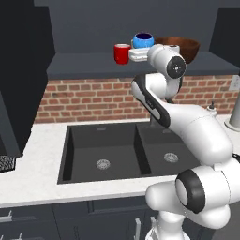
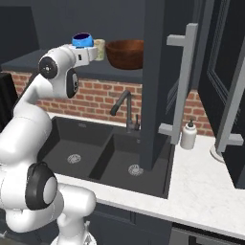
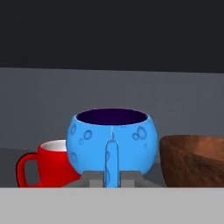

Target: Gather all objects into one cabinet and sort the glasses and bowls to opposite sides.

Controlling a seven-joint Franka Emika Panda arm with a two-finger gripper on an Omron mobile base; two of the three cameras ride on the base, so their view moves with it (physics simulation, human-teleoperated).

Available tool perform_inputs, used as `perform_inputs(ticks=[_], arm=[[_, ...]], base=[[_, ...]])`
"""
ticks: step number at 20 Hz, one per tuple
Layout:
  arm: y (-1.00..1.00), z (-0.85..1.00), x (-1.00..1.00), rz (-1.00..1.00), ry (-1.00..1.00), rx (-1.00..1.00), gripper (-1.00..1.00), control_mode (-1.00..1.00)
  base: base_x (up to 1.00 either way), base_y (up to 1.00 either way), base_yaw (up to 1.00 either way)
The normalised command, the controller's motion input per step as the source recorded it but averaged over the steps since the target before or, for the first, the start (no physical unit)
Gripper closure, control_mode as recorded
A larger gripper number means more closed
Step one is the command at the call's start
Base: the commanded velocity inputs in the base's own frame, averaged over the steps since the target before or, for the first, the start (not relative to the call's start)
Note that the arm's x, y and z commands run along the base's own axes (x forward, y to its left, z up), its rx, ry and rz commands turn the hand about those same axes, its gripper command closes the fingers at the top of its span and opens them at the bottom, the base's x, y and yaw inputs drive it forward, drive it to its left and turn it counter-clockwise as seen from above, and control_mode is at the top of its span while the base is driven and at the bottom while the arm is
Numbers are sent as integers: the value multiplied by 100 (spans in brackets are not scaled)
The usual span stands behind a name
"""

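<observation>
- Blue cup (image 3: 112, 142) sits right at the camera in the hand view, its handle pinched between the pressed-together fingertips of the gripper (image 3: 111, 177); cup looks lifted just above the cabinet shelf (image 1: 84, 63), though contact with the shelf is hard to rule out.
- Red cup (image 1: 122, 53) stands on the shelf just left of the blue cup, upright.
- Brown bowl (image 2: 125, 53) stands on the same shelf, on the right, near the blue cup.
- Cream cup (image 2: 99, 49) is on the shelf between the blue cup and the brown bowl in the right base view, partly hidden by the hand.
- Progress, judged: all four vessels are already up at the one cabinet, so gathering looks done or nearly so; sorting is not finished. The blue cup is between the other cups, and the blue cup still needs setting down beside them, apart from the brown bowl.
- Arm pose: raised high over the sink (image 1: 117, 152), elbow bent, forearm reaching forward to shelf height, hand roughly level and pointing into the cabinet.
</observation>
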Motion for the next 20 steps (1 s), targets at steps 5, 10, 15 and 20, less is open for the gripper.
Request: perform_inputs(ticks=[5, 10, 15, 20], arm=[[0, 0, 0, 0, 0, 0, 100, 100], [0, 0, -4, 0, 0, 0, 100, -100], [0, -1, -15, 0, 3, 0, 100, -100], [0, -2, -2, 0, 2, 0, 100, -100]], base=[[0, 0, 0], [0, 0, 0], [0, 0, 0], [0, 0, 0]])
